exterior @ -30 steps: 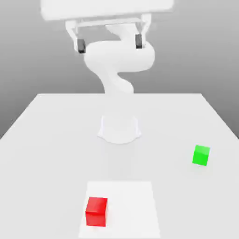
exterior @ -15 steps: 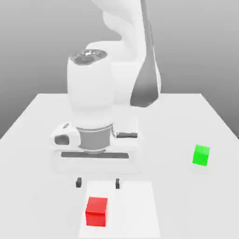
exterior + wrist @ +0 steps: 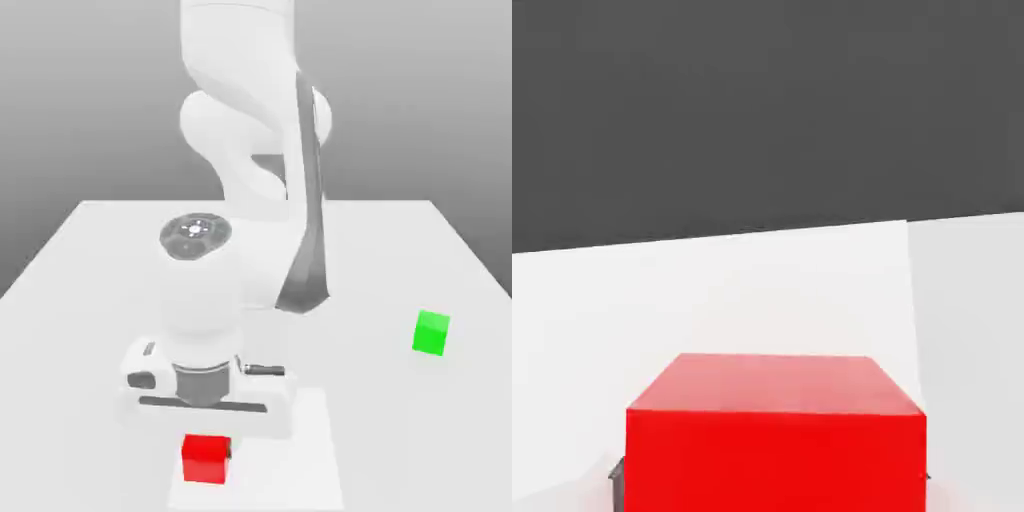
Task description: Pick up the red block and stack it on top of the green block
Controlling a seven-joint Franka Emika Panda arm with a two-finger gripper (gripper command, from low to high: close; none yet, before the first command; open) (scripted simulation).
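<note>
The red block (image 3: 207, 458) lies on the table near the front edge, on a paler square patch. My gripper (image 3: 207, 443) has come straight down over it, and the wide white hand sits just above the block's top. In the hand view the red block (image 3: 775, 430) is close up, with a dark fingertip (image 3: 615, 470) pressed against each of its two sides. The gripper is shut on it, and the block rests on the table. The green block (image 3: 431, 332) stands alone toward the exterior view's right, well apart from the hand.
The white table (image 3: 90, 300) reaches across the exterior view. The pale square patch (image 3: 300, 470) lies under and beside the red block. My arm (image 3: 250, 150) rises behind the hand at the middle of the table.
The hand dropped from high above the table down onto the red block. Its fingers, wide apart earlier, have closed against the block's sides. Neither block has moved.
</note>
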